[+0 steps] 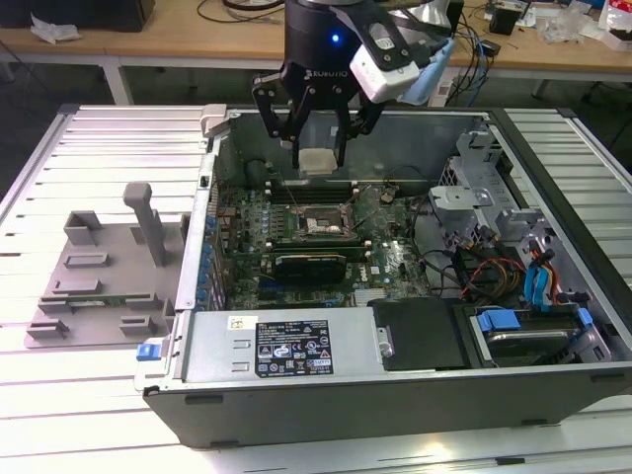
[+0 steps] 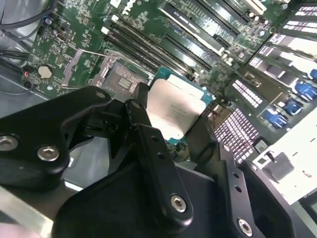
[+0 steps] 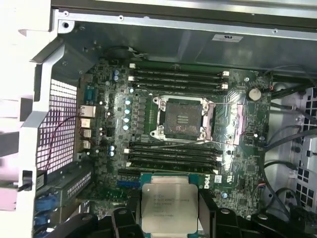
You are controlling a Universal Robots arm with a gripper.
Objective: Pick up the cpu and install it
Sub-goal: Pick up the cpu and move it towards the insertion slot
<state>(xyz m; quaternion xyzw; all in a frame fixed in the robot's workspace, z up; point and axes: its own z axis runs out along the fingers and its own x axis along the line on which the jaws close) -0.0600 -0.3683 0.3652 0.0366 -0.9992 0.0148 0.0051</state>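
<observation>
Exterior view: open PC case (image 1: 296,346) lies flat on the table (image 1: 59,415), motherboard (image 1: 296,212) facing up. Gripper (image 1: 318,160) hangs over the board, pinching the cpu (image 1: 318,166) by two opposite edges. — jo

Socket state? — mk

CPU socket (image 3: 182,118) is bare, load frame (image 3: 233,124) swung open beside it. The cpu is in the air, clear of the board. From the first wrist view it looks off to one side of the socket, out past the DIMM slots (image 3: 173,161). — jo

Risks? — mk

Biggest one: it lands skewed or rotated wrong, the notches miss and the pins bend. The edge pinch is thin, so a bump on the case wall or the open frame could tilt or drop it. The lever wire (image 3: 183,144) across the slots could snag the gripper. Can't read the corner marker, so orientation is unconfirmed. — jo
</observation>
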